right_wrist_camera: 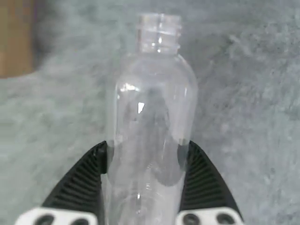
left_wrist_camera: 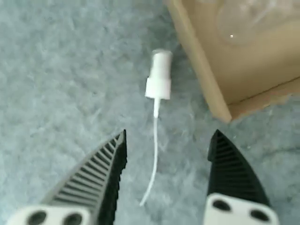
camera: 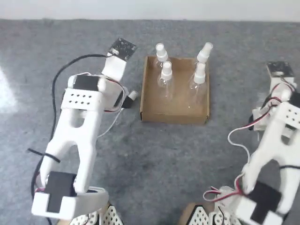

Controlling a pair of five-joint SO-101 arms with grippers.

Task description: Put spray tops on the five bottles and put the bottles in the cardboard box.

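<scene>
Left wrist view: my left gripper [left_wrist_camera: 170, 136] hangs wide open and empty over the spray top [left_wrist_camera: 158, 82]. It lies flat on the grey carpet [left_wrist_camera: 61, 70], head away from me, its dip tube trailing back between my jaws, just beside the cardboard box [left_wrist_camera: 201, 70]. My right gripper [right_wrist_camera: 146, 146] clasps the uncapped bottle [right_wrist_camera: 150, 108]. Four capped bottles [camera: 166, 77] stand in the box.

The high camera looks down on the desk [camera: 154, 159] from behind both arms. Wrist cameras sit close behind the left end effector [left_wrist_camera: 169, 135] and right end effector [right_wrist_camera: 146, 147]; left and high views share the box [left_wrist_camera: 201, 65] corner.
</scene>
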